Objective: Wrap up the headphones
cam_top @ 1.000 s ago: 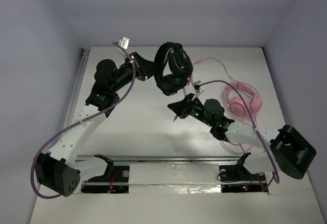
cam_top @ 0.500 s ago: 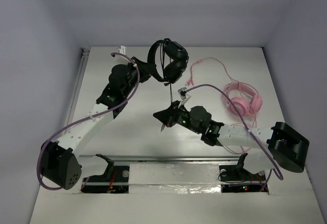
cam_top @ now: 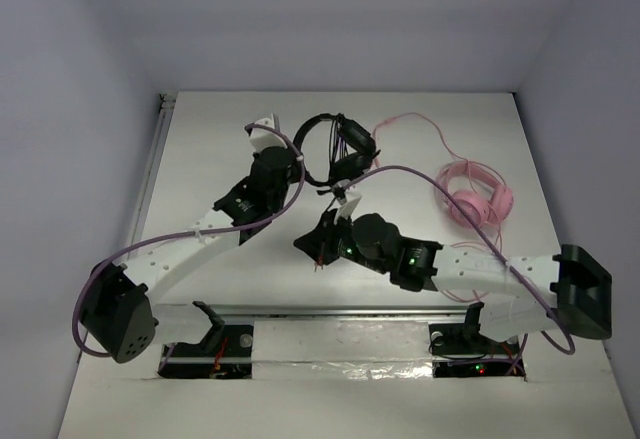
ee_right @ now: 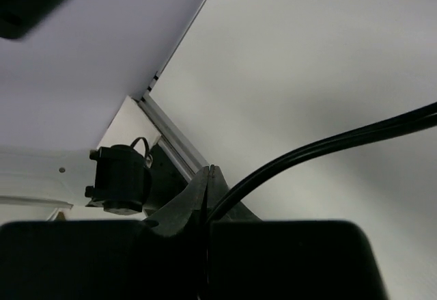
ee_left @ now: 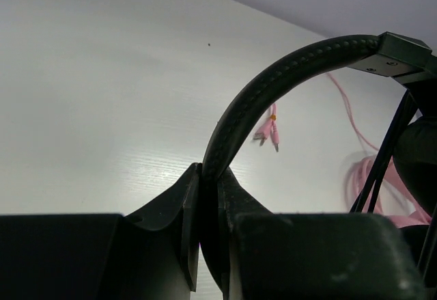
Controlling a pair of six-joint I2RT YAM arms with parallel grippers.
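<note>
a: headphones (cam_top: 340, 155), where are they sitting?

b: toward the far side of the table (cam_top: 200, 149), about the middle. the black earcups (cam_top: 350, 142) are bunched together and the headband (ee_left: 273, 88) loops out to their left. whether they rest on the table or hang just above it, i cannot tell.

a: who has hold of them?

b: the left gripper (ee_left: 208, 184). its wrist view shows the padded headband squeezed between the two fingers (ee_left: 177, 208), arching up and to the right from the pinch.

a: and the right gripper (ee_right: 208, 201)?

b: it sits nearer the arm bases, just this side of the earcups, pointing left. its jaws are pressed together on the thin black cable (ee_right: 328, 146), which leaves the pinch and runs up to the right across that view.

a: anything else about?

b: pink headphones (cam_top: 478, 199) lie on the table to the right, apart from the black pair. their pink cable (cam_top: 410, 124) curls back toward the far edge, and its plug (ee_left: 268, 131) shows under the headband's arch in the left wrist view.
</note>
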